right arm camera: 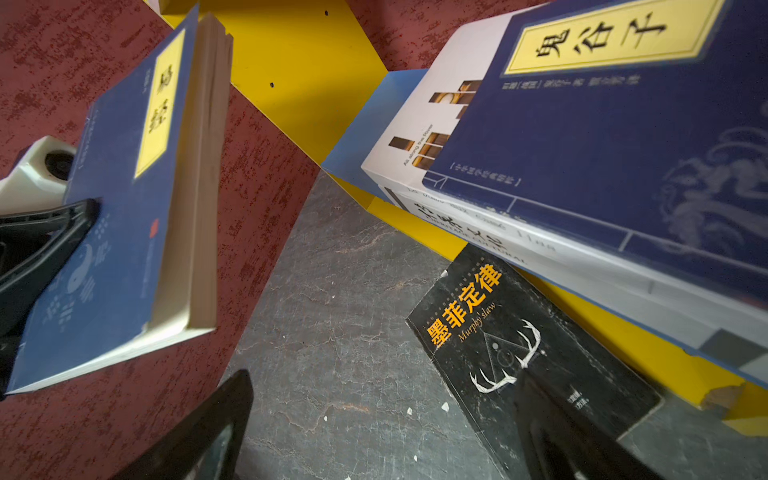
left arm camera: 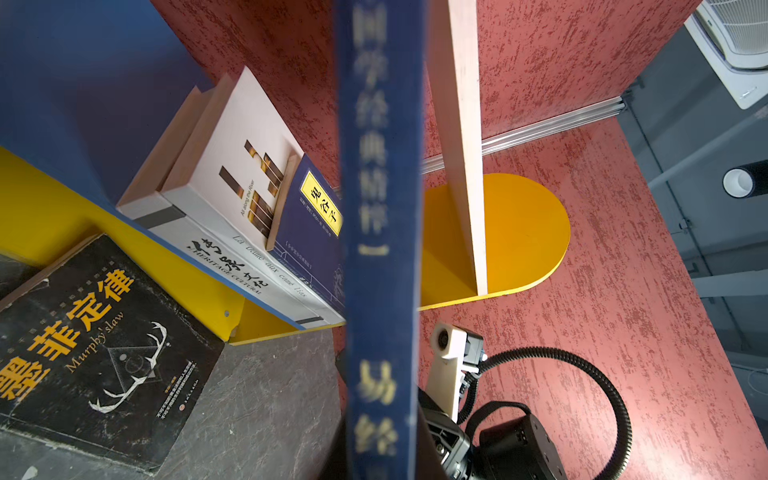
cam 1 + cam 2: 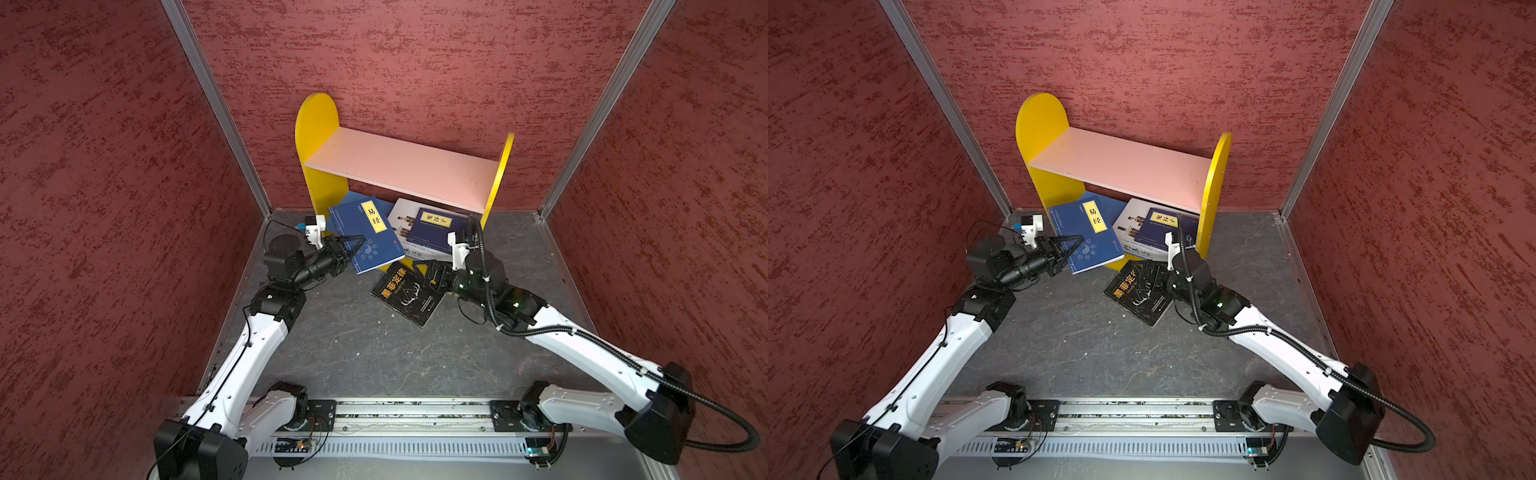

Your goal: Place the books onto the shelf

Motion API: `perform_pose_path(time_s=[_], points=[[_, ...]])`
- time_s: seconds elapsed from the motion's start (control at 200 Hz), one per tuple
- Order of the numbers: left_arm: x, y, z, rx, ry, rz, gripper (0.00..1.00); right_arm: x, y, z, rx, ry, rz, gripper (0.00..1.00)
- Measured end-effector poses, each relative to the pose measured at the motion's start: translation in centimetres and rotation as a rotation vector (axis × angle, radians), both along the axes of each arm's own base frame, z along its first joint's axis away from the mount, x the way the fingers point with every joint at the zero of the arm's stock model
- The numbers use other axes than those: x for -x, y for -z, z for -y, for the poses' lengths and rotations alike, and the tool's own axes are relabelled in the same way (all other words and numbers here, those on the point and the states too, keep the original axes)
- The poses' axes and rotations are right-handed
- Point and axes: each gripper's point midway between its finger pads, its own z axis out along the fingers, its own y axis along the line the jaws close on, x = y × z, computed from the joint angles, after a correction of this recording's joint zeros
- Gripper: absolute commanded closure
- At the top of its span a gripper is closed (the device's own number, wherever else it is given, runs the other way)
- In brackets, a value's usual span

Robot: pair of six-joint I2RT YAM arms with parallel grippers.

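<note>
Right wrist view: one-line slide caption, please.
Open right gripper near the black book; left gripper holding a navy book by the shelf.

The light is bright and comes from above. It is even, and the shadows are soft. Under the pink board (image 3: 399, 166) it is darker. The black book (image 3: 395, 301) has a little shine on it. In my left wrist view the blue book (image 2: 382, 249) is so close that its letters are fuzzy. In my right wrist view the fingers (image 1: 199, 436) of my right claw (image 1: 384, 376) are dark and fuzzy. In both top views the metal posts (image 3: 216, 108) lean out at the sides.
</note>
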Motion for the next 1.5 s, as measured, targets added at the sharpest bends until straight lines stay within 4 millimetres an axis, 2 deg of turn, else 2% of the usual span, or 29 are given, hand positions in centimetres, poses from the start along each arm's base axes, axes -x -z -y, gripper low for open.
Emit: perform_pose_path(time_s=[0.1,0.215,0.336,0.461,0.566,0.681,0.757,0.832,0.937,1.097,1.263,1.503], points=[[-0.4,0.3,0.0,0.0,-0.005,0.001,1.0,1.0,-0.7,1.1,-0.024,0.059,0.017,0.01],[-0.8,0.4,0.0,0.0,-0.008,0.005,1.0,2.2,-2.5,2.6,-0.073,0.127,0.061,0.01],[-1.3,0.5,0.1,0.001,-0.011,0.012,1.0,2.6,-3.3,3.9,-0.111,0.179,0.077,0.01],[-2.3,0.9,0.4,0.0,-0.013,0.011,1.0,2.6,-2.5,4.8,-0.114,0.222,0.069,0.01],[-3.5,1.5,1.2,-0.004,-0.02,0.005,1.0,2.8,-1.5,6.4,-0.129,0.277,0.067,0.01],[-4.2,2.0,3.2,-0.006,-0.005,0.007,1.0,2.9,-1.0,8.3,-0.227,0.348,0.096,0.01],[-4.5,2.0,4.6,-0.001,0.01,0.02,1.0,2.6,-0.5,8.8,-0.295,0.374,0.103,0.02],[-4.8,1.7,5.7,0.006,0.019,0.041,1.0,2.0,-0.3,8.6,-0.333,0.385,0.1,0.05],[-5.3,1.0,6.9,0.028,0.026,0.065,1.0,1.0,-0.2,7.0,-0.331,0.364,0.085,0.05],[-6.3,0.5,7.6,0.058,0.017,0.093,1.0,-0.2,-2.9,4.8,-0.374,0.306,0.111,0.05],[-6.9,0.8,8.0,0.067,0.008,0.095,1.0,-1.0,-4.6,4.4,-0.442,0.275,0.149,0.08],[-8.3,-0.5,8.9,0.117,0.028,0.12,1.0,-3.1,-4.4,2.2,-0.466,0.18,0.124,0.11]])
